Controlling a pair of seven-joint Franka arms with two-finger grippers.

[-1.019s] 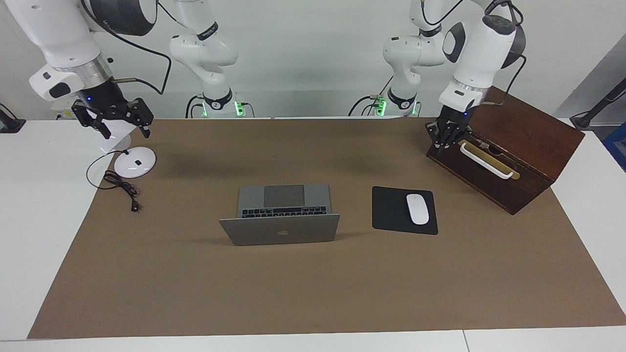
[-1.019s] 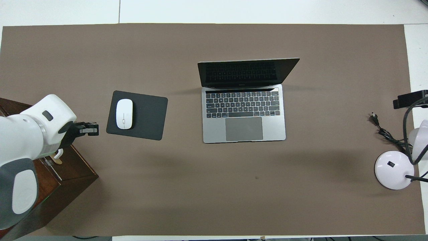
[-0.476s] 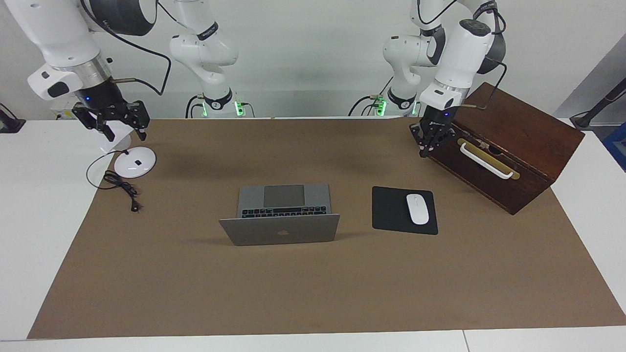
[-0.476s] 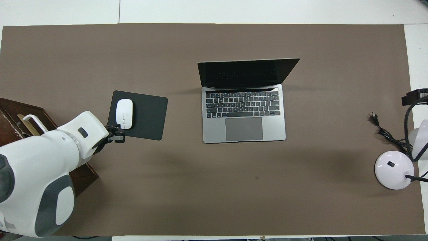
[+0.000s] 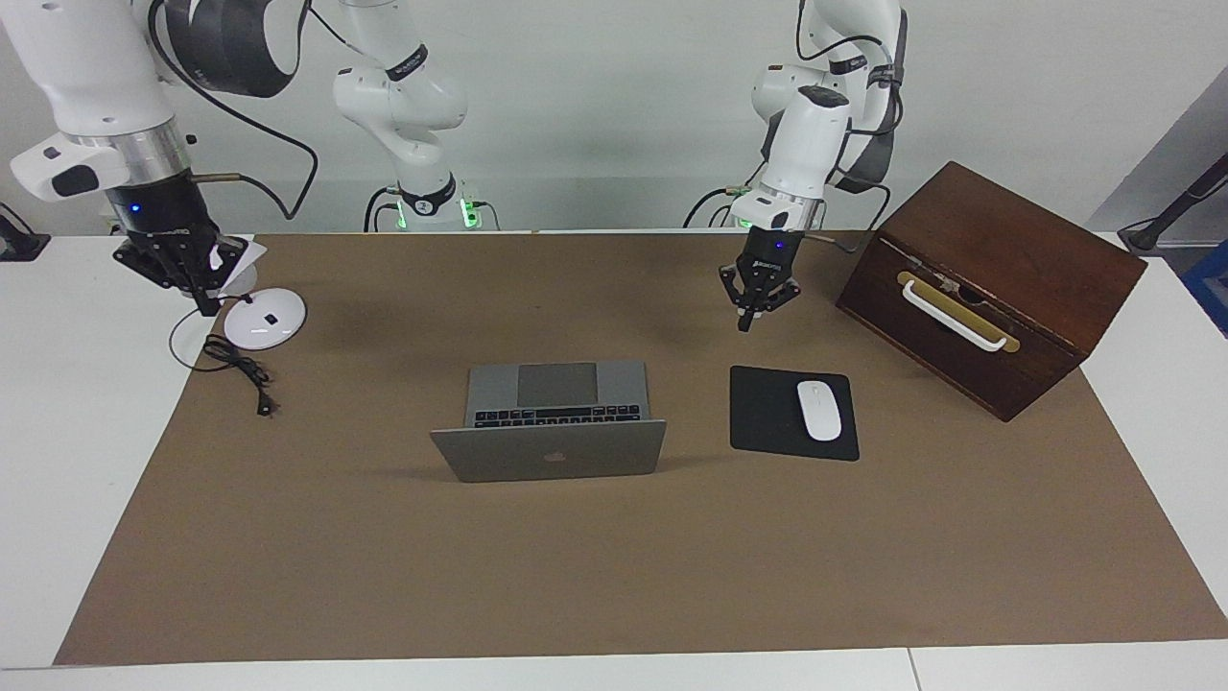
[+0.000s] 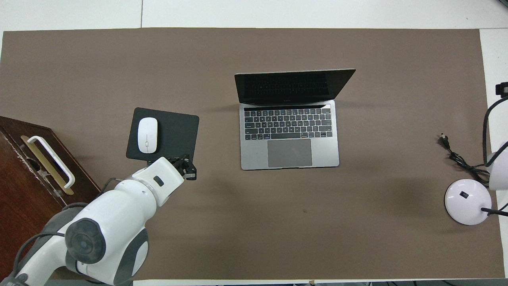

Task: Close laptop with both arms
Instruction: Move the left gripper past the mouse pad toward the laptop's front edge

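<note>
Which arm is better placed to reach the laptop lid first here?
The left one, probably. The left hand, shut, hangs over the brown mat beside the mouse pad, close to the open laptop. The right hand, also shut, is over the table's end, off to the side of the lamp base.

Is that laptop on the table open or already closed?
Open. The laptop's lid stands up from the base, leaving the keyboard and trackpad in plain view; neither gripper touches it.

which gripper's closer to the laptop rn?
Left. The left gripper hangs above the mat beside the mouse pad, close to the laptop. The right gripper is off to the side of the lamp base.
</note>
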